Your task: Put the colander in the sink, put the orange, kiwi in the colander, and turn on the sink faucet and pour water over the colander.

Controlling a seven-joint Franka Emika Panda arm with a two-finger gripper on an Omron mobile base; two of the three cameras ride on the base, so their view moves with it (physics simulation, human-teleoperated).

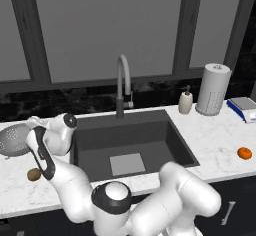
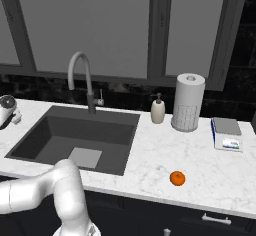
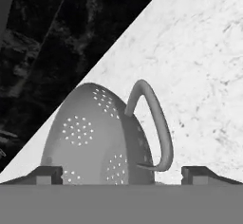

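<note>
So going left to right in the left base view: 1 colander (image 1: 15, 139) sits on the white marble counter (image 1: 220, 145) at the far left edge of the frame, left of the sink and not in it. The white arm reaches over to it. Just below, at lower left, is 1 kiwi (image 1: 33, 174), partly tucked behind the arm. Middle of the frame is 1 sink (image 1: 131, 142) with 1 sink faucet (image 1: 123, 84) behind it, no water visible. Further right there's 1 soap dispenser (image 1: 186, 101), 1 paper towel roll (image 1: 213, 89), then 1 orange (image 1: 244, 153) at the right edge.

In the hand view the gripper (image 3: 121, 174) has its 2 tips spread wide, 1 each side of the colander's near rim, 1 loop handle (image 3: 154, 123) curving up right of center. Nothing gripped.
</note>
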